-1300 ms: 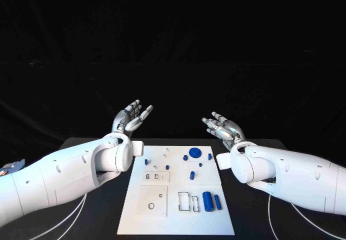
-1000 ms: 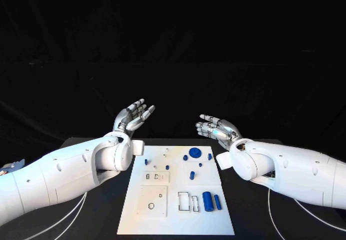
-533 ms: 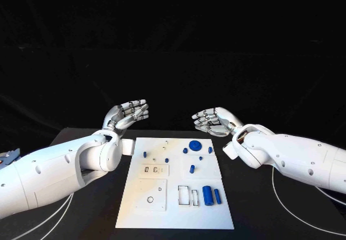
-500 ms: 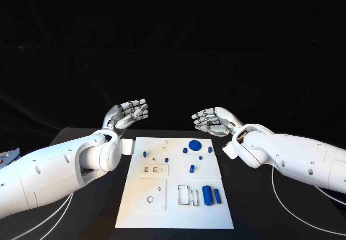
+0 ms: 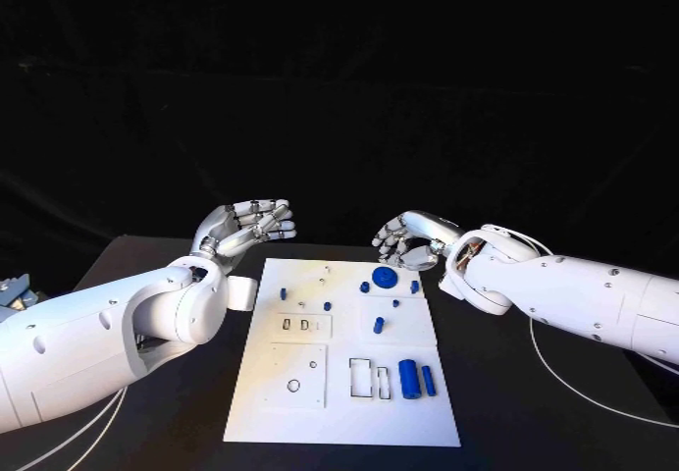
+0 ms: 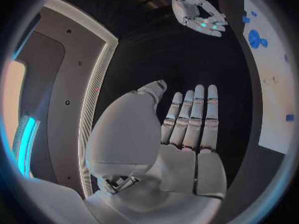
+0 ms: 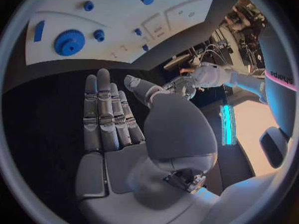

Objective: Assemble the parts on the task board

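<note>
The white task board [image 5: 354, 417] lies in the middle of the black table. A blue gear [image 5: 384, 276] stands at its far end, with small blue pegs [image 5: 364, 287] around it and a short blue pin [image 5: 378, 325] further in. Two blue cylinders [image 5: 407, 379] lie near the board's right edge. My left hand [image 5: 243, 226] hovers with its palm toward me above the far left corner, holding nothing. My right hand [image 5: 410, 240] hangs just beyond the gear, fingers loosely bent and empty. In the wrist views the left hand [image 6: 187, 129] and the right hand [image 7: 112, 117] show straight fingers, and the gear [image 7: 69, 41] is ahead.
Rectangular and round recesses [image 5: 368, 378] mark the board's near half. A white square tab [image 5: 242, 292] sits beside the board's left edge. White cables [image 5: 566, 378] run over the table at the right. Black tabletop lies on both sides of the board.
The right hand has come down and both hands have moved inward toward the board's far end, and their fingers have bent a little. The right hand now sits close to the gear. The camera has also shifted.
</note>
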Motion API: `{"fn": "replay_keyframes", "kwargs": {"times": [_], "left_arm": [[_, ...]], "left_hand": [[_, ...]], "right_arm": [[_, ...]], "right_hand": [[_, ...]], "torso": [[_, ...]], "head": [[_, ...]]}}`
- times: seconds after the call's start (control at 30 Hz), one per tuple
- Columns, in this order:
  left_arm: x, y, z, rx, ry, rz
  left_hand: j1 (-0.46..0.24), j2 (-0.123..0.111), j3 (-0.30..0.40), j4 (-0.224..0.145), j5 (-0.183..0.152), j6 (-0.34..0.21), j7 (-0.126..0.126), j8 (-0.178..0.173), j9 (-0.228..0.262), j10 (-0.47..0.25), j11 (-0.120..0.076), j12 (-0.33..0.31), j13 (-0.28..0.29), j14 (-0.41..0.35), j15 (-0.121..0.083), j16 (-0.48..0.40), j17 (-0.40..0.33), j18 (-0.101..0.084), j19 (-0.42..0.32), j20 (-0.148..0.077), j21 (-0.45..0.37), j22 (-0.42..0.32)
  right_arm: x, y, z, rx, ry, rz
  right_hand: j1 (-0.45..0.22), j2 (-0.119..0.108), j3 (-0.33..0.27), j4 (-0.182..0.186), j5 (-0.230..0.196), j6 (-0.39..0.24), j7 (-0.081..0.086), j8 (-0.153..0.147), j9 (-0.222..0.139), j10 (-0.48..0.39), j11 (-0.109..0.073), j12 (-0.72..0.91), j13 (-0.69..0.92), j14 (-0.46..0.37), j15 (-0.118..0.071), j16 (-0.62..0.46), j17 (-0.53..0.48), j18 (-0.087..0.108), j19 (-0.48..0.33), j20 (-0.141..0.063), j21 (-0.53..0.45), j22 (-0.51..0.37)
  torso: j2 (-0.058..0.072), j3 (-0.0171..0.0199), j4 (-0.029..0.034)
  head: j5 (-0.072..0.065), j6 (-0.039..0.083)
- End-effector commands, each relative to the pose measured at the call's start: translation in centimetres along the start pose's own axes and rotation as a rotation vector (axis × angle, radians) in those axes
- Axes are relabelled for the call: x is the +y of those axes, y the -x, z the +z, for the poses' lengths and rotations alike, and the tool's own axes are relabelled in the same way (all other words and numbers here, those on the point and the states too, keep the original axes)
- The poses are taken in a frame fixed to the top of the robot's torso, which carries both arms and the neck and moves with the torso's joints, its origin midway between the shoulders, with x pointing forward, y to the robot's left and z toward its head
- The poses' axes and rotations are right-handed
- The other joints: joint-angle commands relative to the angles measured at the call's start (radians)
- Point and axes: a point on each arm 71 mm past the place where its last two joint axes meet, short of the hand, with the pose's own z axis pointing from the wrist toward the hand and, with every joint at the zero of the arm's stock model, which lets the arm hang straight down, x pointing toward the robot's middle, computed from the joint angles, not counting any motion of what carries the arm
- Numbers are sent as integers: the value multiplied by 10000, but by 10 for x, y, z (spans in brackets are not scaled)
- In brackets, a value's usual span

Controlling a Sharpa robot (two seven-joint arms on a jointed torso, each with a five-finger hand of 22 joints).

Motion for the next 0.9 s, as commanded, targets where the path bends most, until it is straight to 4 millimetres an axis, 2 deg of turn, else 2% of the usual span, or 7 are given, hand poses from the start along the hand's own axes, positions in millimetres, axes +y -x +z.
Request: {"fn": "replay_keyframes", "kwargs": {"times": [0.03, 0.2, 0.27, 0.33, 0.5, 0.63, 0.9], "left_arm": [[-5, -7, -3, 490, -52, -184], [-10, -12, -7, 679, -78, -312], [-11, -15, -9, 756, -87, -361], [-12, -16, -10, 813, -95, -397], [-15, -19, -11, 900, -113, -451], [-17, -19, -12, 924, -134, -467], [-18, -20, -12, 961, -133, -488]], "left_hand": [[9, -118, 44, -13, 1, 35, 321, 18, 6, 36, 1, -62, 4, 42, 4, 10, 12, 58, 79, -2, 46, 16], [-5, -132, 57, -16, 0, 26, 321, 5, 1, 28, 4, -93, 0, 38, 5, -2, 18, 57, 114, -14, 77, 27], [-5, -132, 57, -16, 0, 26, 321, 5, 1, 28, 4, -93, 0, 38, 5, -2, 18, 57, 114, -14, 77, 27], [-9, -135, 61, -17, -1, 23, 322, 1, 0, 24, 5, -104, -1, 36, 6, -6, 20, 57, 123, -17, 86, 30], [-11, -136, 62, -17, -1, 23, 323, 0, 0, 22, 6, -107, -2, 36, 6, -7, 21, 56, 126, -19, 89, 31], [-15, -139, 67, -18, -1, 20, 325, -4, -2, 17, 7, -119, -3, 34, 7, -12, 23, 55, 137, -22, 99, 35], [-25, -147, 74, -20, -2, 11, 332, -15, -6, 3, 13, -144, -6, 36, 9, -17, 28, 53, 153, -29, 117, 41]], "right_arm": [[2, -4, 4, 749, -246, -1985], [5, -6, 8, 936, -232, -2574], [6, -7, 10, 1063, -269, -2764], [7, -9, 11, 1180, -303, -2907], [7, -13, 14, 1476, -406, -3185], [6, -16, 15, 1617, -467, -3286], [8, -24, 16, 1803, -406, -3282]], "right_hand": [[-31, -350, -374, 51, 327, 289, -165, -20, 66, 133, -165, -266, 118, 1419, -321, 1453, 1261, 119, 1042, -489, 1218, 696], [-87, -357, -463, 128, 343, 279, -193, -121, 95, -42, -192, -114, 269, 1900, -370, 2961, 2303, 109, 1454, -589, 1940, 1182], [-164, -402, -499, 215, 278, 249, -162, -176, 128, -186, -210, -30, 369, 1981, -384, 4724, 3877, 85, 1613, -560, 2314, 1467], [-179, -417, -520, 268, 191, 194, -198, -216, 148, -288, -183, 23, 432, 1973, -344, 5832, 5004, 109, 1673, -561, 2495, 1620], [-199, -460, -598, 377, 88, 132, -219, -245, 207, -506, -176, 141, 546, 2015, -318, 7301, 6446, 113, 1754, -527, 2780, 1880], [-192, -457, -611, 404, 81, 137, -217, -237, 228, -544, -174, 186, 578, 2032, -313, 7609, 6760, 113, 1761, -517, 2848, 1946], [-161, -427, -585, 460, 100, 203, -213, -197, 283, -523, -179, 322, 656, 2065, -308, 8154, 7307, 62, 1903, -502, 3234, 2428]], "torso": [[215, -104, 54], [374, -185, 120], [425, -214, 136], [483, -235, 159], [601, -280, 189], [671, -299, 199], [732, -275, 242]], "head": [[-39, 16], [-102, 39], [-112, 30], [-124, 65], [-142, 98], [-152, 98], [-160, 90]]}}
